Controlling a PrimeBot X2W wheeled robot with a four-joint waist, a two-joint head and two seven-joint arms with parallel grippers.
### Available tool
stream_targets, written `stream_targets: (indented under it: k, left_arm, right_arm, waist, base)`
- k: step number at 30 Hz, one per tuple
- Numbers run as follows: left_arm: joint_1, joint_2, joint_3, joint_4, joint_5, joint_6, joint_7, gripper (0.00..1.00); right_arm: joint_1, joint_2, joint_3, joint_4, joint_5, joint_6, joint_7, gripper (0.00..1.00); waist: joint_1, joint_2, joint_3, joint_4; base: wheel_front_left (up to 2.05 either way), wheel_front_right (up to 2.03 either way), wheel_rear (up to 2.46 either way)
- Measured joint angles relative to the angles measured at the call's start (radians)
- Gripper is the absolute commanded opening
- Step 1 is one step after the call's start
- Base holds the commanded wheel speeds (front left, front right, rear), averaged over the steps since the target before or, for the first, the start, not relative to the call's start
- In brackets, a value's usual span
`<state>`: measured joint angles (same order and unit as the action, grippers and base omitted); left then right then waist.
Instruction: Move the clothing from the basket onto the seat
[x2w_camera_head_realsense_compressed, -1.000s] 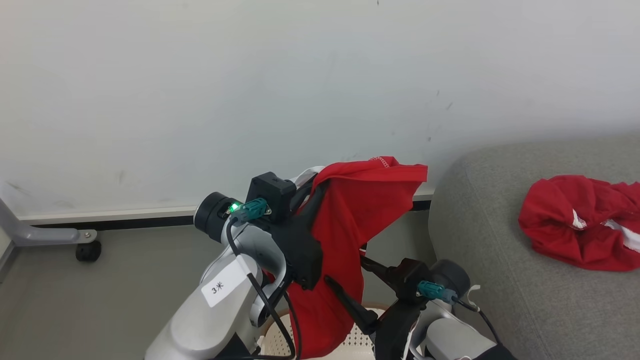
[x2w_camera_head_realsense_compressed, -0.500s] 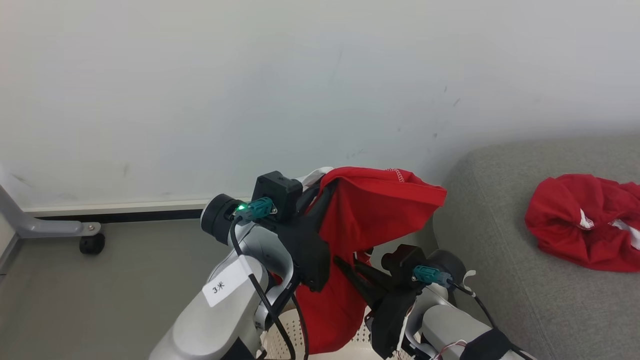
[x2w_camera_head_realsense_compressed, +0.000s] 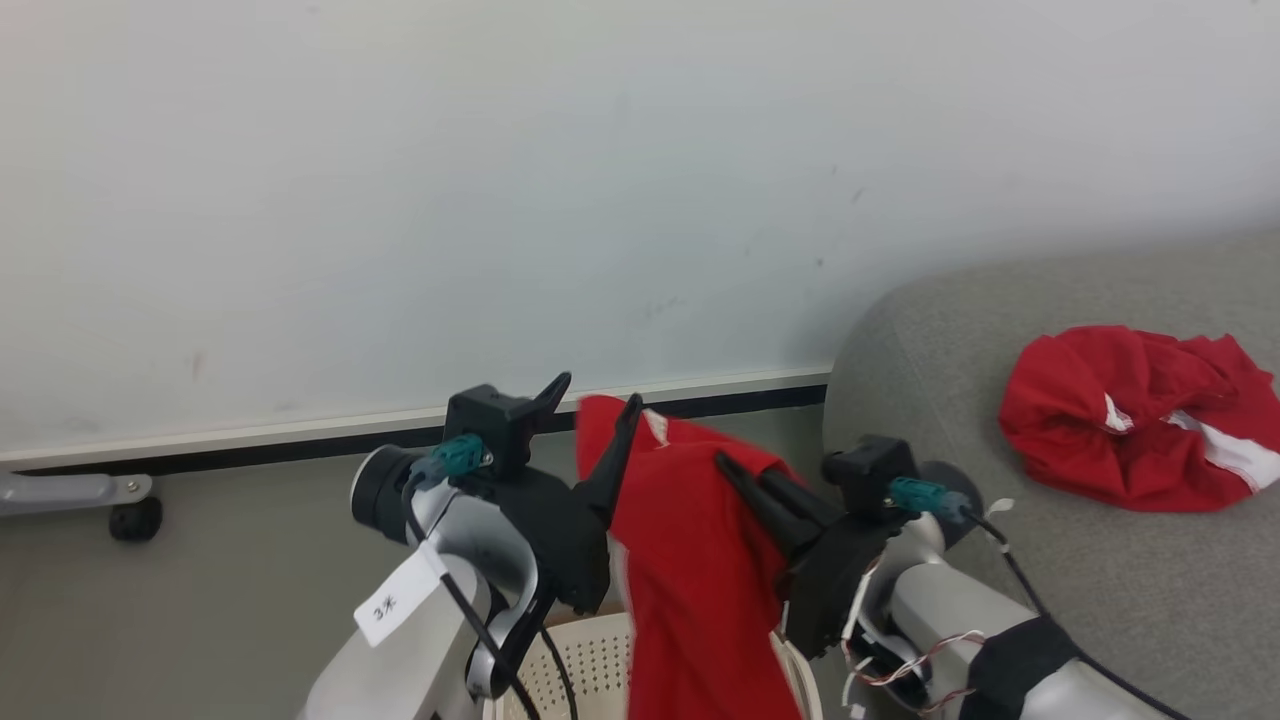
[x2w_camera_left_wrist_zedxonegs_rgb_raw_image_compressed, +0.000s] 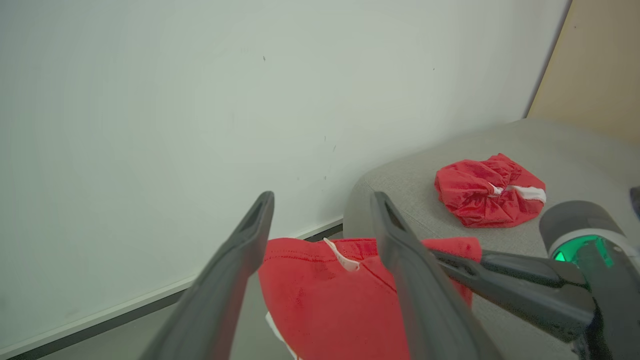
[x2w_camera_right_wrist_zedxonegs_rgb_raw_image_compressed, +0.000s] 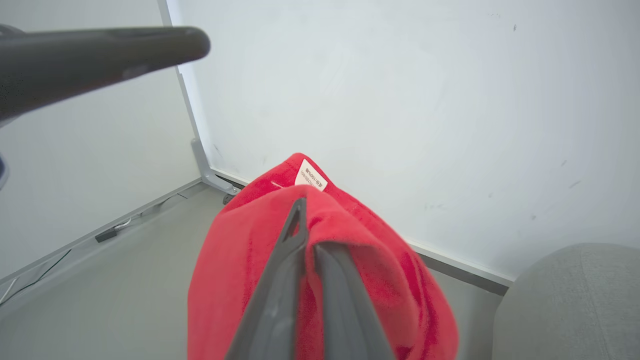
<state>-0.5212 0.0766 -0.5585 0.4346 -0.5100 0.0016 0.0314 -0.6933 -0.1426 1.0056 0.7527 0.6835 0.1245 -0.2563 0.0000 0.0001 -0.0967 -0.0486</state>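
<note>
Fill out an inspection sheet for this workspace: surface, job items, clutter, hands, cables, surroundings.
Surface: grey sofa, with one crumpled red garment lying on it.
Job's things: hanging red garment with a white label, draped across the cream basket in the head view; basket contents hidden.
Clutter: nothing seen.
Hands: left hand open, its fingers at the hanging garment's top edge; right hand shut on that garment.
Cables: black cable along the left forearm; thin red and white wires at the right forearm.
Surroundings: pale wall, grey floor, castor on a grey leg at the left.
</note>
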Motion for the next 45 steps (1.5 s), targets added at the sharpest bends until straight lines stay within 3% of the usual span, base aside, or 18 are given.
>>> stream_targets:
  k: [17, 32, 45]
  left_arm:
    - [0.194, 0.039, -0.015, -0.045, -0.027, -0.002, -0.061, 1.00]
    - [0.244, 0.009, -0.051, -0.088, -0.027, 0.008, -0.096, 1.00]
    - [0.243, -0.010, -0.082, -0.101, -0.025, 0.025, -0.105, 1.00]
  right_arm:
    - [0.002, -0.185, -0.061, -0.081, -0.003, 0.000, 0.000, 0.00]
    - [-0.014, -0.315, -0.123, -0.194, -0.043, -0.001, 0.000, 0.00]
    - [-0.018, -0.418, -0.174, -0.289, -0.060, -0.020, 0.000, 0.00]
  waist:
    - [0.0000, 0.0000, -0.024, -0.149]
    - [-0.0001, 0.0000, -0.026, -0.309]
    - [0.0000, 0.0000, 0.003, -0.382]
  base:
    - [0.00, 0.00, 0.00]
    - [0.00, 0.00, 0.00]
    - [0.00, 0.00, 0.00]
